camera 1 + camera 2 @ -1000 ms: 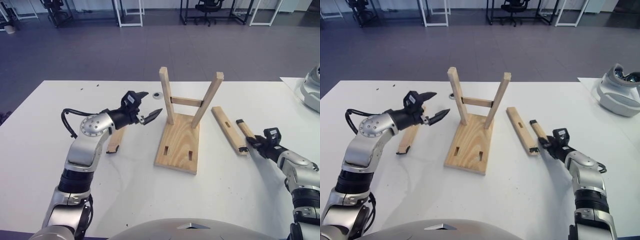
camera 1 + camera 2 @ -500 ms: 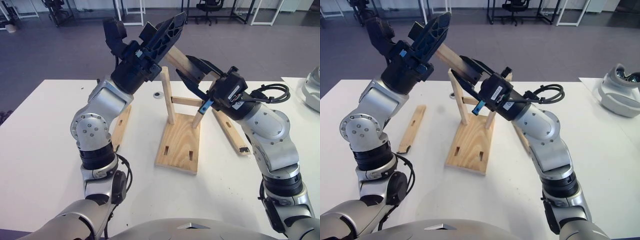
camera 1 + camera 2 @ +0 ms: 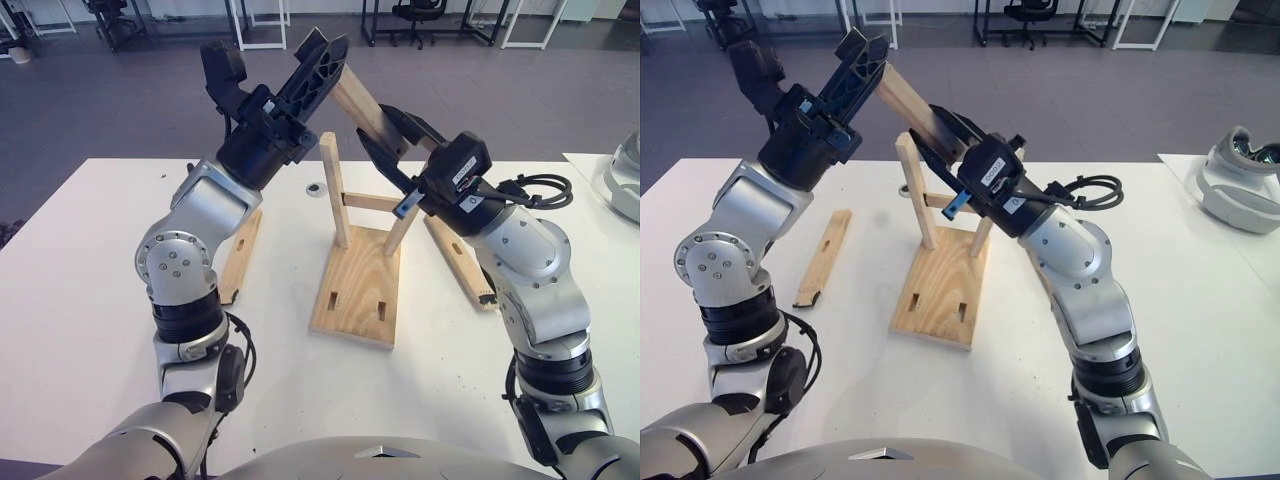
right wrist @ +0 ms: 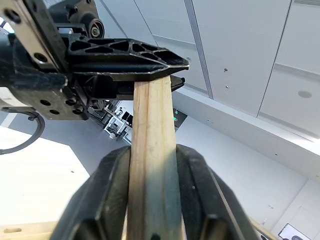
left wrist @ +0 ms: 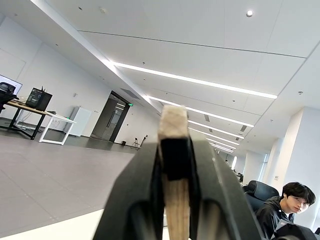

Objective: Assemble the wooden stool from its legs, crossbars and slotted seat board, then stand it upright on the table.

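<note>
The slotted seat board (image 3: 355, 290) lies flat on the white table (image 3: 80, 300). Two legs (image 3: 331, 190) stand up from its far end, joined by a crossbar (image 3: 372, 203). Above them both arms hold one short wooden bar (image 3: 362, 105) slanting in the air. My left gripper (image 3: 330, 62) is shut on the bar's upper end, and my right gripper (image 3: 378, 128) is shut on its lower end. The left wrist view has the bar's end (image 5: 172, 165) between dark fingers (image 5: 140, 200). In the right wrist view the bar (image 4: 150, 150) runs up to the left gripper (image 4: 130, 55).
One loose leg (image 3: 236, 262) lies on the table left of the seat board, and another slotted leg (image 3: 458, 260) lies to its right. A small ring (image 3: 316, 189) rests behind the stool. A white headset (image 3: 1238, 190) sits at the table's far right.
A second ago both grippers were low over the table, the right one by the short bar. Now both are raised and shut on that bar above the stool, much higher than a second ago.
</note>
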